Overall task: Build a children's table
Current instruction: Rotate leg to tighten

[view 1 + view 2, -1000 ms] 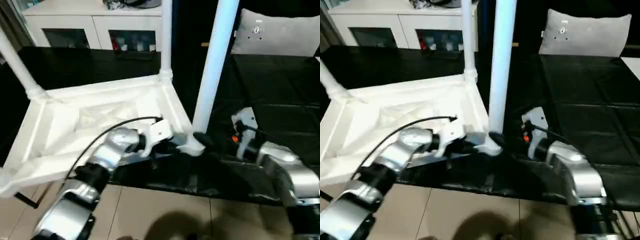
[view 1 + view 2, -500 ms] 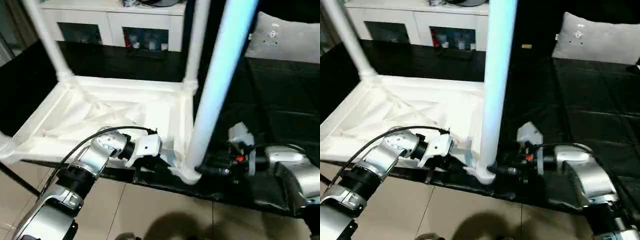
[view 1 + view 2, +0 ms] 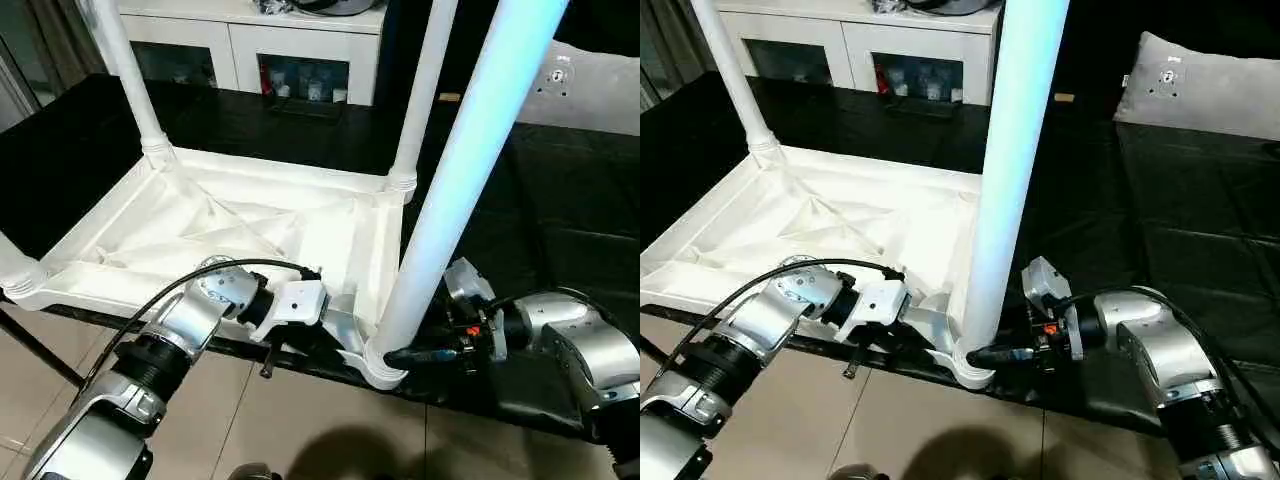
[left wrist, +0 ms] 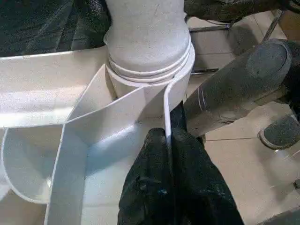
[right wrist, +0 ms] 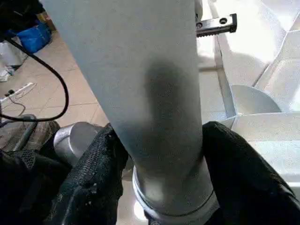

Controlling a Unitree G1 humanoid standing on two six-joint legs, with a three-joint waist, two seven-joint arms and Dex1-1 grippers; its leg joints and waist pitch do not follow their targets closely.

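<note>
Four long tapered white plastic legs upright in the corner sockets of the upturned square white tabletop on the black-draped surface, left pincer pinching its edge rib to steady it, right pincer straddling the nearest leg's base, apparently to seat it.

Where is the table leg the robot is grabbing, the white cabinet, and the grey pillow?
Table leg [image 3: 1005, 190]: right eye view, middle of its shaft.
White cabinet [image 3: 245, 45]: left eye view, frame between its glass doors.
Grey pillow [image 3: 1210, 85]: right eye view, its flat top face.
</note>
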